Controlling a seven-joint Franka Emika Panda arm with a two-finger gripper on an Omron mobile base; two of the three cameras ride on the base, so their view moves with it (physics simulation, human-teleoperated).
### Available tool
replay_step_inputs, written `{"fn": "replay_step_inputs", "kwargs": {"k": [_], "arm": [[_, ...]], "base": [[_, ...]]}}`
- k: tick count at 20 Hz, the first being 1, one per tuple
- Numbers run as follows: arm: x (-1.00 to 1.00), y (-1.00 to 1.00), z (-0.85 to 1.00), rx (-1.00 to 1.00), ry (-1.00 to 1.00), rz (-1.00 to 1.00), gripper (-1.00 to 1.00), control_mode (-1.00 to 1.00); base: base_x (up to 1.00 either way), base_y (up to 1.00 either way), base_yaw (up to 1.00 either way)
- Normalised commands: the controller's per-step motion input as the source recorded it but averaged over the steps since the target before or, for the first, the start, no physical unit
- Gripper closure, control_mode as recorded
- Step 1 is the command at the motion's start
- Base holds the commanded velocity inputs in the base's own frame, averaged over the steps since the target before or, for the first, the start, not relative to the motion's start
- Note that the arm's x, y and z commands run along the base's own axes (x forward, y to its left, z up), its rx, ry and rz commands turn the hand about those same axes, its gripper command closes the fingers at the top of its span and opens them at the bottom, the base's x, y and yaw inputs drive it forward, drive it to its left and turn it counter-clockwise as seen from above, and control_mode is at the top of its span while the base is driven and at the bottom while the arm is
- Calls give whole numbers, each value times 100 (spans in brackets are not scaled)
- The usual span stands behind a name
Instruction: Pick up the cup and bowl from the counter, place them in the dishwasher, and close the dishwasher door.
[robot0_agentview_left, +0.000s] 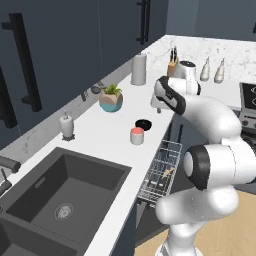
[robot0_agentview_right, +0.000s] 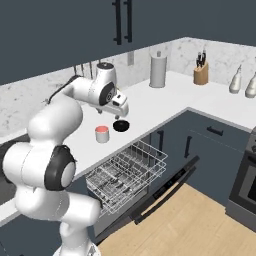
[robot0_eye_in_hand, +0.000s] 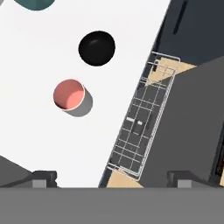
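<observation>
The small red cylindrical cup (robot0_eye_in_hand: 68, 94) stood upright beside the shallow round black bowl (robot0_eye_in_hand: 96, 47) on the white marble-look counter (robot0_eye_in_hand: 39, 140); the gripper (robot0_eye_in_hand: 112, 177) hung spread wide, empty.

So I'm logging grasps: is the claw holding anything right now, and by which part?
Nothing is held. The claw is open, above the counter, with the cup and bowl untouched.
</observation>
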Motion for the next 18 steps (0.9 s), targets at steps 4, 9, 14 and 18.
{"fn": "replay_step_inputs", "kwargs": {"k": [4,9,14,18], "arm": [[74,3,-64,18,5,-3,-100,-100],[42,8,-49,15,0,-1,-100,-100],[17,18,-44,7,0,0,-100,-100],[20,32,-48,0,4,0,-100,-100]], "base": [[0,0,0],[0,0,0],[0,0,0],[0,0,0]]}}
